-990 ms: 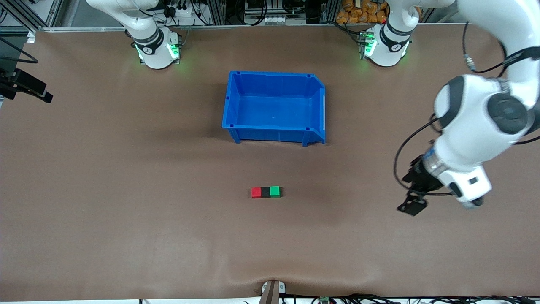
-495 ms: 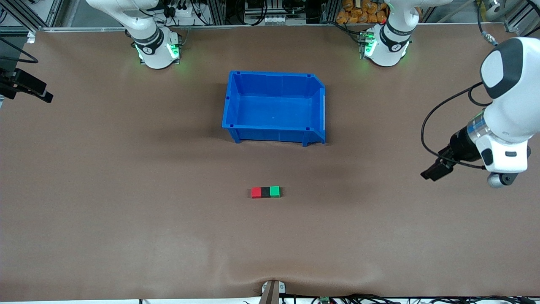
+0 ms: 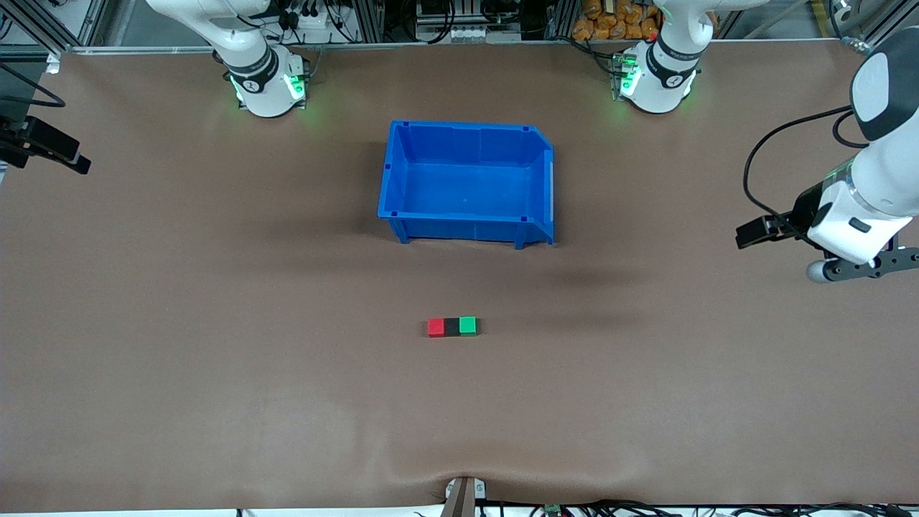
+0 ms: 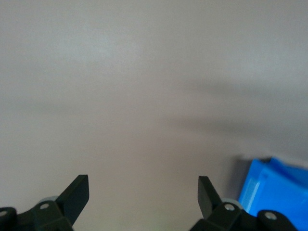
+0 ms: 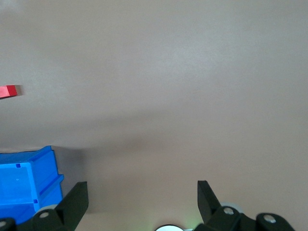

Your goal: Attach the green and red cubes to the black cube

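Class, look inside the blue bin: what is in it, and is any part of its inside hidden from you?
The blue bin shows only its own bare blue floor; the red cube, black cube and green cube sit outside, nearer the front camera. The inner face of its nearest wall cannot be seen.

Brown table [image 3: 215, 373], cluttered metal framing [image 3: 445, 18]

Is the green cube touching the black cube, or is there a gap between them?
Touching. The front view shows the green cube flush against the black cube with no table between them.
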You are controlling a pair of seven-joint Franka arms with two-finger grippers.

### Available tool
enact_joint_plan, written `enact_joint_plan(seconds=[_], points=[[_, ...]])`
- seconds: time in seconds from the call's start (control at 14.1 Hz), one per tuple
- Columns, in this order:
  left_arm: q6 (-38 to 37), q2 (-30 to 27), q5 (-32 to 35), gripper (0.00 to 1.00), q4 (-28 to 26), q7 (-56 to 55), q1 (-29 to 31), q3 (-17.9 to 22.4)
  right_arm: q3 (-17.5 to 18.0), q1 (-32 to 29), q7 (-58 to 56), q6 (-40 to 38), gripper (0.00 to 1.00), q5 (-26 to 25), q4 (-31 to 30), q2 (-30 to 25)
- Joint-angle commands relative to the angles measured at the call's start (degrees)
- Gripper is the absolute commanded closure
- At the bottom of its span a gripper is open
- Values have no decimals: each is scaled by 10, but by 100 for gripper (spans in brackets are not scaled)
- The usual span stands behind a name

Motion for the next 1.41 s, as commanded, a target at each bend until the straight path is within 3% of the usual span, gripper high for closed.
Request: enact_joint_plan(seconds=[0.0,0.21,0.49,0.78,1.34], points=[[-53,-8,11,0,33,42,-1,-9,1,-5,-4,-6,0,6,4,1],[-93,-14,9,0,60,59,-5,-2,1,-5,-4,-6,0,6,4,1],[-161,-65,-14,0,55,81,-56,63,1,-5,-4,-6,0,7,3,1],[-147,-101,-16,0,15,81,-55,65,1,-5,-4,-6,0,7,3,1],[-92,-96,-24,0,14,134,-47,60,2,-5,-4,-6,0,7,3,1]])
